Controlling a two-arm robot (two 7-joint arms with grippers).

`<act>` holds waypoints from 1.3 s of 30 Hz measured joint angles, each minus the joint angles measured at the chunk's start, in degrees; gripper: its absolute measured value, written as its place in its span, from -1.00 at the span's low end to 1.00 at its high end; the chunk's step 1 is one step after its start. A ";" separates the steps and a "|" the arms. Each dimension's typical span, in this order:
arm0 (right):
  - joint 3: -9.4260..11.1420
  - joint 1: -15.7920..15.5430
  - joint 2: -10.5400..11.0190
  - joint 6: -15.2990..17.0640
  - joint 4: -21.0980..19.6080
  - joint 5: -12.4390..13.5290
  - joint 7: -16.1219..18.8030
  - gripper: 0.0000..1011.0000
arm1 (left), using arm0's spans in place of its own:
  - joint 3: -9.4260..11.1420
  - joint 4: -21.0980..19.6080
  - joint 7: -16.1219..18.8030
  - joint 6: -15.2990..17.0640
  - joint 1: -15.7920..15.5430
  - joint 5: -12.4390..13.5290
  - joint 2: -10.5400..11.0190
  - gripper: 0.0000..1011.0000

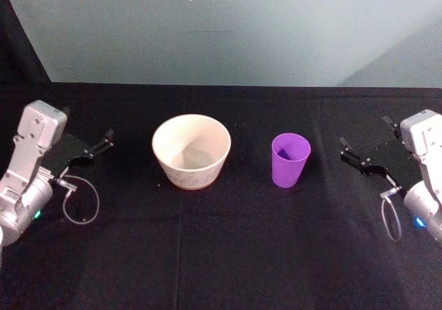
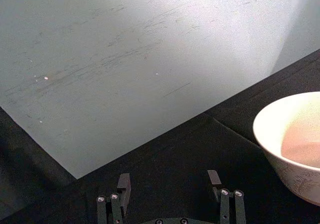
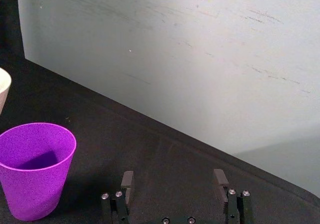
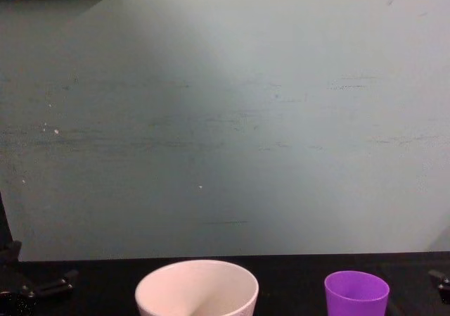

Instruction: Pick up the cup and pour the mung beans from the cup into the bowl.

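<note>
Where it stands upright, mouth straight up, the cup (image 1: pixel 291 159) sits a clear gap inward of the right gripper (image 3: pixel 173 176), spread wide and empty, with the bowl (image 1: pixel 191 151) beyond, nearer the equally wide-spread left gripper (image 2: pixel 168 178).

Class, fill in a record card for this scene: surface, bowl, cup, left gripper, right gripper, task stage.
surface: black table
bowl: cream-white, upright, near the table's middle
cup: purple, upright, on the bowl's right, apart from it
left gripper: open, holding nothing, left of the bowl
right gripper: open, holding nothing, right of the cup, not touching it
task stage: cup not yet picked up
</note>
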 joint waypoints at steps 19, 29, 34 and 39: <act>-1.05 -6.33 1.43 0.35 -5.31 -2.34 3.16 0.98 | 0.00 0.00 0.00 0.00 0.00 0.00 0.00 0.98; -0.97 -8.20 -1.37 -1.89 -5.74 0.09 6.42 0.98 | 0.00 0.00 0.00 0.00 0.00 0.00 0.00 0.98; -0.70 -6.03 -5.08 -1.94 -2.88 1.91 8.38 0.98 | 0.00 0.00 0.00 0.00 0.00 0.00 0.00 0.98; -0.31 -4.03 -7.72 -1.45 -0.43 2.93 9.28 0.98 | 0.00 0.00 0.00 0.00 0.00 0.00 0.00 0.98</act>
